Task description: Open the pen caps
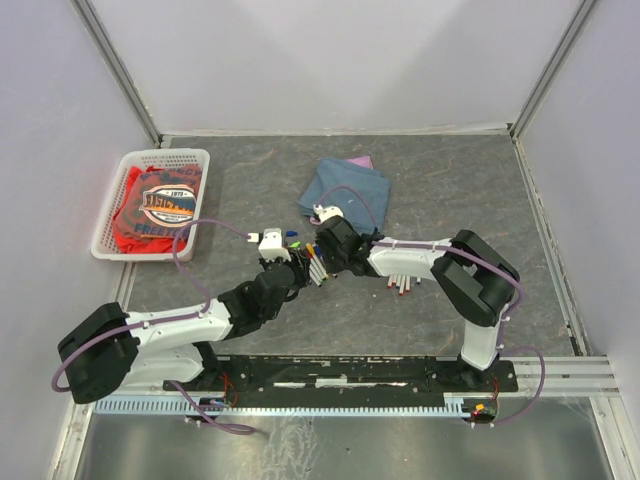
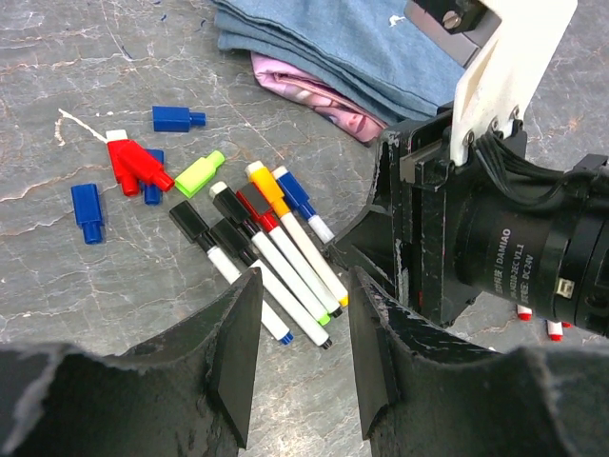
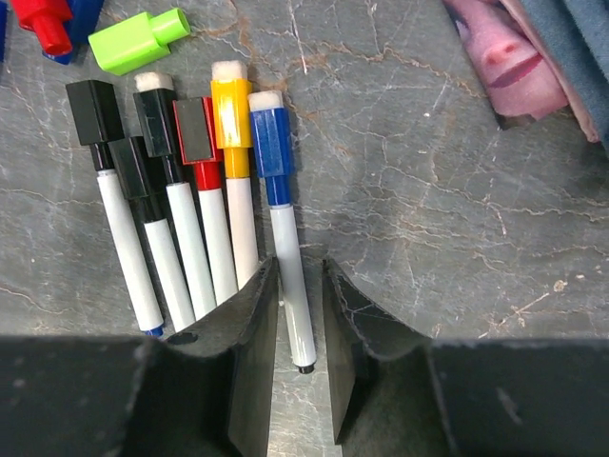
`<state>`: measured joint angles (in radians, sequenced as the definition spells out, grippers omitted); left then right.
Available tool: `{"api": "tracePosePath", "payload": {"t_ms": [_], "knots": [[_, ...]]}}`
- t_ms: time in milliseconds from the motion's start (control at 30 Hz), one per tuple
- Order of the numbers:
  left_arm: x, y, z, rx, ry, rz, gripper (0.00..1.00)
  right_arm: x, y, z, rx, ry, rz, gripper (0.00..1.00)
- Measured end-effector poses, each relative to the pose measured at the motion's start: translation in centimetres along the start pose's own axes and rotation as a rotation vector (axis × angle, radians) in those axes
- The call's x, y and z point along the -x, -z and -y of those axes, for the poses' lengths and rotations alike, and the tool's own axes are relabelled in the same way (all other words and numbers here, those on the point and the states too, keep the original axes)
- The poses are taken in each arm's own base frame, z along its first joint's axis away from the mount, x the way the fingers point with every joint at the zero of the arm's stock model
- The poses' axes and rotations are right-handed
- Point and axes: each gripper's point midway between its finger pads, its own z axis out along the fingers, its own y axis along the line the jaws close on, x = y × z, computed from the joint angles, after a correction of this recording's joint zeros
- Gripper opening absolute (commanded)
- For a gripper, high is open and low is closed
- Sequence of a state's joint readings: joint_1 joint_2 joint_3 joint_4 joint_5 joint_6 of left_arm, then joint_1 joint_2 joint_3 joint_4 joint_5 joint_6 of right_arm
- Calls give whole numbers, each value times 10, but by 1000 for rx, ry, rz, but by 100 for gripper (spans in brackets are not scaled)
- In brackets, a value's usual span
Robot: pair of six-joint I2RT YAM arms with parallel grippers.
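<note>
So, nearest us, our left arm (image 1: 185, 325) reaches in with its jaws spread and nothing between them, the tips just short of the row of pens (image 2: 276, 257) on the counter (image 2: 95, 305). Our right arm (image 1: 410, 258) comes in from the other side, jaws spread a little either side of the white barrel of the blue-capped pen (image 3: 288, 276); we can't tell if they actually touch it. That pen's cap is on, same as the yellow, red and black ones beside it. Just past the row lie loose caps (image 2: 133, 167): red, one green, a few blue. A few more pens (image 1: 401, 285) sit under the right arm. Further back is the folded blue cloth (image 1: 345, 190), and far left a white basket (image 1: 165, 153) holding a red shirt (image 1: 130, 235).
</note>
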<state>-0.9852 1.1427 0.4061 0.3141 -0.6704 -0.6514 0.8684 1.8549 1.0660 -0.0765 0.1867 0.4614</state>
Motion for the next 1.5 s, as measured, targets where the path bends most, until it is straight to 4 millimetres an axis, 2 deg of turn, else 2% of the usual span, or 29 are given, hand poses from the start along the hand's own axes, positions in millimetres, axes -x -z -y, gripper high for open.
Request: {"api": "tracePosePath", "payload": {"t_ms": [267, 633, 800, 1000, 1267, 1500], "knots": [[0, 0, 0, -3, 1, -2, 50, -1, 0, 4, -59, 32, 9, 15], [-5, -1, 3, -19, -2, -22, 58, -3, 3, 8, -77, 25, 10, 2], [-6, -6, 8, -32, -2, -50, 61, -16, 19, 17, -80, 23, -1, 1], [-7, -16, 20, -73, 27, -100, 62, -13, 41, 18, -49, 7, 42, 1], [-5, -30, 22, -127, 162, -147, 63, -5, 55, 3, 55, -34, 97, 1], [-13, -38, 27, -171, 236, -203, 64, -6, 64, -12, 155, -71, 118, 1]]}}
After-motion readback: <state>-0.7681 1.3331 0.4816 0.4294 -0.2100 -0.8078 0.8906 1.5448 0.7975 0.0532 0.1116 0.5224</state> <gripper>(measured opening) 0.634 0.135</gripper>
